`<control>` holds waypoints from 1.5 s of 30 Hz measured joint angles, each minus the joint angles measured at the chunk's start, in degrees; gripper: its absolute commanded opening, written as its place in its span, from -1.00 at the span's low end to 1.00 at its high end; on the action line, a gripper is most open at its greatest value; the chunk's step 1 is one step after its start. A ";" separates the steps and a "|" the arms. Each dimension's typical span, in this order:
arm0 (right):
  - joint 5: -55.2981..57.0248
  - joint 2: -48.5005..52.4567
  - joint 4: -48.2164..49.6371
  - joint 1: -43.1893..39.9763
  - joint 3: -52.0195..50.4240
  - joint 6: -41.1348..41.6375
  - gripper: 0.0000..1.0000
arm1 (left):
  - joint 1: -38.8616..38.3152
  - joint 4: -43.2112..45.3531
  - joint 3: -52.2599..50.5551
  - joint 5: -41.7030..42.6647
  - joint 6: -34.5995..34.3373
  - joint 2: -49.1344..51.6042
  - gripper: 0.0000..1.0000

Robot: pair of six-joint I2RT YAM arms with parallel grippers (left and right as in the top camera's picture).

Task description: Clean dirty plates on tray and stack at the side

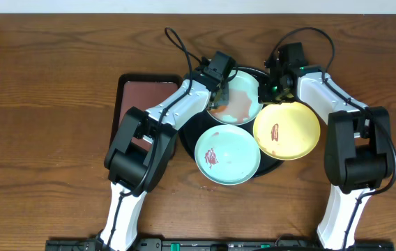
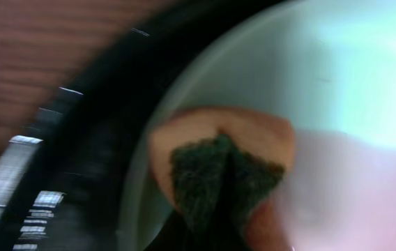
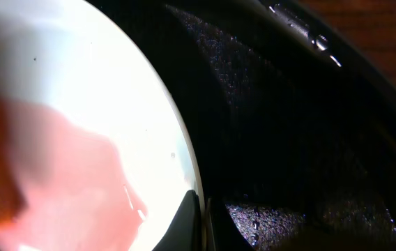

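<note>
Your left pincer (image 1: 219, 96) is clamped on a sponge (image 2: 219, 160) that touches the far mint plate (image 1: 243, 94) beneath it. Your right pincer (image 3: 199, 219), tips together, sits at that plate's other rim. Nearer you than both pincers, a second mint plate (image 1: 227, 155) and a yellow plate (image 1: 286, 130) lie smeared on the black tray (image 1: 273, 166).

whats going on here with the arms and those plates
The left pincer is shut on a sponge and presses it onto the back mint plate on the black tray, where a reddish smear is spread out. The right pincer is shut at that plate's rim, apparently steadying it. The front mint plate and the yellow plate lie on the tray with red smears. No plate is stacked at the side yet.
</note>
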 measured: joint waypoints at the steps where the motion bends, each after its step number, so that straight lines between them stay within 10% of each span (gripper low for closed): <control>1: 0.00 0.00 -0.02 0.00 0.00 0.00 -0.97 | -0.07 -0.22 0.04 -1.88 1.09 0.00 -0.85; 27: 0.76 -0.26 -1.27 -0.02 0.00 0.15 -0.98 | -0.15 10.78 2.75 21.16 -9.84 4.66 -0.85; 45: -0.79 -0.26 -1.49 0.48 0.00 0.15 -0.98 | -0.61 -22.36 13.44 -6.40 -2.47 3.78 -0.85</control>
